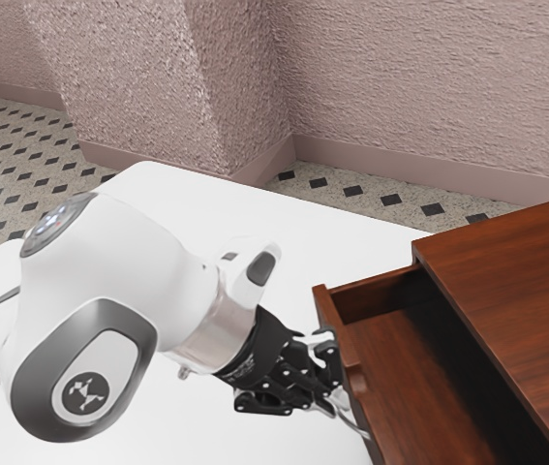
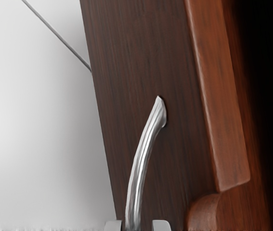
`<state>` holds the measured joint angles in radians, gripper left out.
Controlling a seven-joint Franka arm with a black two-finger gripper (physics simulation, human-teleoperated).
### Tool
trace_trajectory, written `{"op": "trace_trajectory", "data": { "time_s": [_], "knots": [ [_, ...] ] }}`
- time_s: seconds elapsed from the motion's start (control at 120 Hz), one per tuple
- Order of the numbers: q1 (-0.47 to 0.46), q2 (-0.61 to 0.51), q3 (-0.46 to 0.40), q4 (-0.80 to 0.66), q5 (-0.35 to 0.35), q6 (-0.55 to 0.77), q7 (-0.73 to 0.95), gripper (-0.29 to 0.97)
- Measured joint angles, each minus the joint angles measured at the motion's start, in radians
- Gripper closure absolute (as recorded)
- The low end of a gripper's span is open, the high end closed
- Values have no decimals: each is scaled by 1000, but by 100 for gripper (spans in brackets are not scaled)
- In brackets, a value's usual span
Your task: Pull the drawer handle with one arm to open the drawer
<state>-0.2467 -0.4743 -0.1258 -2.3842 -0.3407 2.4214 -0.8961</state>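
While the drawer [image 1: 405, 378] sits partly open at the table [image 1: 284, 223] edge, the fingers [image 2: 112, 225] are open around the handle [image 2: 144, 161], one on each side.

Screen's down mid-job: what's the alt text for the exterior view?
A dark wooden drawer stands partly open, with the black gripper at the metal handle on its front. The white arm reaches in from the exterior view's left.

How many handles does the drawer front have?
1. The silver handle is on the drawer front, by the gripper. The front's lower part is cut off, so another may be hidden.
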Motion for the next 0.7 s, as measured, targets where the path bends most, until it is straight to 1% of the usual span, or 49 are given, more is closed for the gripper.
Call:
{"op": "trace_trajectory", "data": {
  "time_s": [0.417,0.7],
  "knots": [
    [1,-28,0,-20,2,-13,-2,71],
    [1,-77,2,-44,4,-26,-4,73]
  ]
}}
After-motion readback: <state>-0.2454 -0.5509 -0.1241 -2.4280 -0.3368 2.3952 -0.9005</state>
